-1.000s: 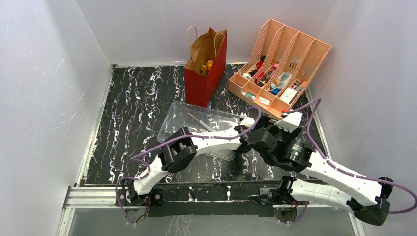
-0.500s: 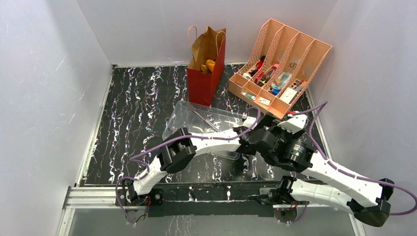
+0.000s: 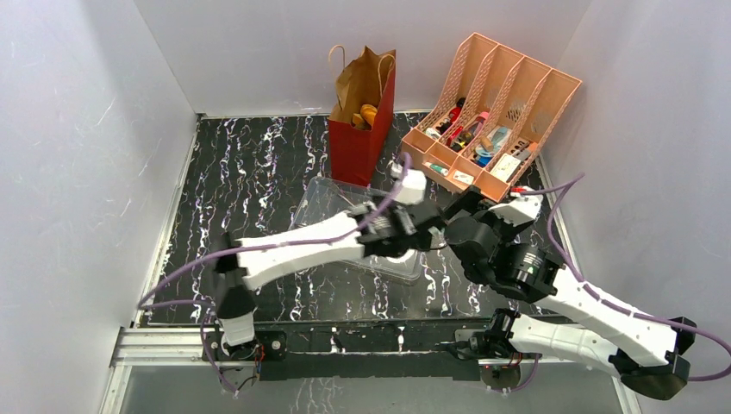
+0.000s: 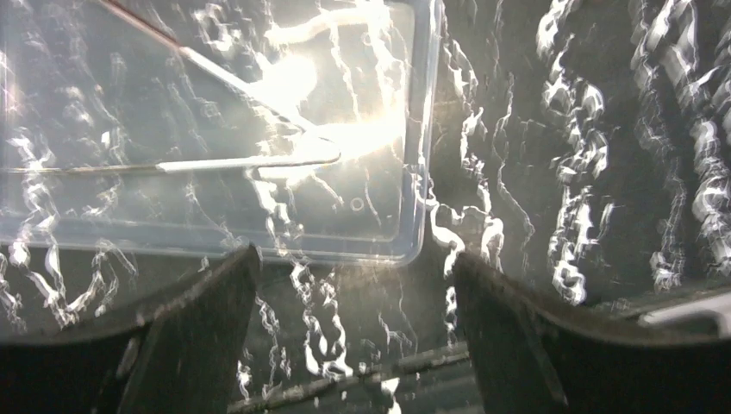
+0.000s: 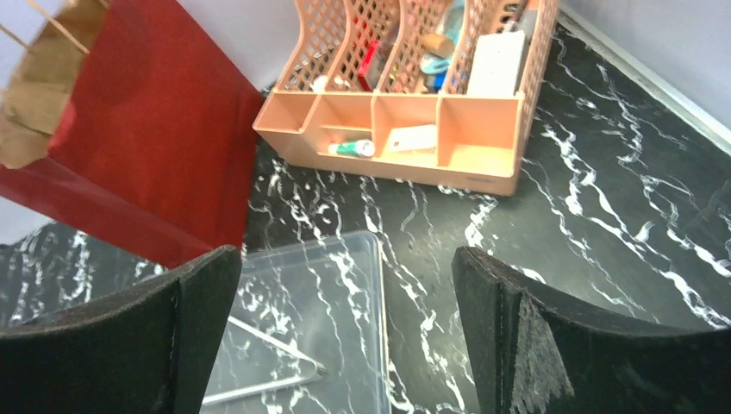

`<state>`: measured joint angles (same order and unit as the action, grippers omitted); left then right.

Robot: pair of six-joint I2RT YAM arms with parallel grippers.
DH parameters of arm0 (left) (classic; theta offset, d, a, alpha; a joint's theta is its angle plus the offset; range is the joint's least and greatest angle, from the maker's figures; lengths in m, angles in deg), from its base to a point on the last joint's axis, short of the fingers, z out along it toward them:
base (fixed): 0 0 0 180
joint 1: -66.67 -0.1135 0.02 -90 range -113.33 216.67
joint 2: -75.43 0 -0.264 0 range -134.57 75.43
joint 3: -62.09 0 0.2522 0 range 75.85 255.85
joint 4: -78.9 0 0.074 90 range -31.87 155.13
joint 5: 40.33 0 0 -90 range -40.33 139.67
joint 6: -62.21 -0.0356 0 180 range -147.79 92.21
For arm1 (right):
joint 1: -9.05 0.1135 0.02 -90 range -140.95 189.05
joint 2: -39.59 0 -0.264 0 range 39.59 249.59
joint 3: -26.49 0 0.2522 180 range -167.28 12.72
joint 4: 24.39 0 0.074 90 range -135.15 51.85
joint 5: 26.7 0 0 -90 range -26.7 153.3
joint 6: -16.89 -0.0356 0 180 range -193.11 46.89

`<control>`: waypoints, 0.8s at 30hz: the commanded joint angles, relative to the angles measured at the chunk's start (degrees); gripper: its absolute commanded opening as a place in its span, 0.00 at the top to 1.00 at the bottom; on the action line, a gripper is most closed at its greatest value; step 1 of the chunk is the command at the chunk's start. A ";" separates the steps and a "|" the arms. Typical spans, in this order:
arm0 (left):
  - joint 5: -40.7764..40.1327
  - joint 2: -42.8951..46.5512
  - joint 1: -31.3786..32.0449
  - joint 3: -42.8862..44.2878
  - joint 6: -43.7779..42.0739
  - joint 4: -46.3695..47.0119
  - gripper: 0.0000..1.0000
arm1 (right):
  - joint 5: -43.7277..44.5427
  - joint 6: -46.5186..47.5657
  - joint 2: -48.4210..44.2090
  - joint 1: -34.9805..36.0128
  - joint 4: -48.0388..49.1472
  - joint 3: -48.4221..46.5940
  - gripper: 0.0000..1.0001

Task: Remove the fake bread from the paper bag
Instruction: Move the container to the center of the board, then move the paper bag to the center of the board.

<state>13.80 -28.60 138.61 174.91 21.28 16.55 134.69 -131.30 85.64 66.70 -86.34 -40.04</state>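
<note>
The paper bag stands upright at the back of the table, red outside and brown inside; in the right wrist view it is the red bag at upper left. Orange-brown fake bread shows in its open mouth. My left gripper hovers over the near right corner of the clear tray, well short of the bag. Its jaws stand open with nothing between them. My right gripper is just right of it, also open and empty, facing the bag and tray.
A peach desk organiser with small items stands right of the bag, also seen as the organiser in the right wrist view. Thin metal tongs lie in the clear tray. White walls close in both sides and the back.
My left gripper has opened. The left arm has lifted, its wrist shifting back over the tray. The tray slid slightly to the right. The right arm barely moved.
</note>
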 commanded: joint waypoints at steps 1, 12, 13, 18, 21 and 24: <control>-12.94 11.02 0.43 6.77 -4.22 -0.39 0.17 | -0.21 6.90 1.15 0.18 1.85 1.01 0.07; -10.40 2.58 -15.84 32.41 -21.64 -1.87 0.15 | -3.79 16.10 5.54 0.10 11.12 0.41 0.07; -9.03 1.77 -17.81 33.64 -22.83 -1.61 0.15 | -4.10 16.82 5.91 0.12 11.98 0.37 0.07; -1.87 -2.19 -27.26 37.14 -27.45 -0.20 0.13 | -5.91 20.27 7.26 0.10 15.67 0.19 0.07; 1.70 -4.88 -32.97 38.59 -29.65 0.30 0.12 | -7.24 22.01 8.03 0.10 17.39 -0.01 0.07; 6.26 -7.54 -38.26 39.49 -31.28 1.75 0.11 | -8.18 23.54 9.08 0.10 18.97 -0.30 0.07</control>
<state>13.11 -34.94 106.14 211.33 -5.31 16.41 127.42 -111.30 94.01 66.85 -72.66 -38.26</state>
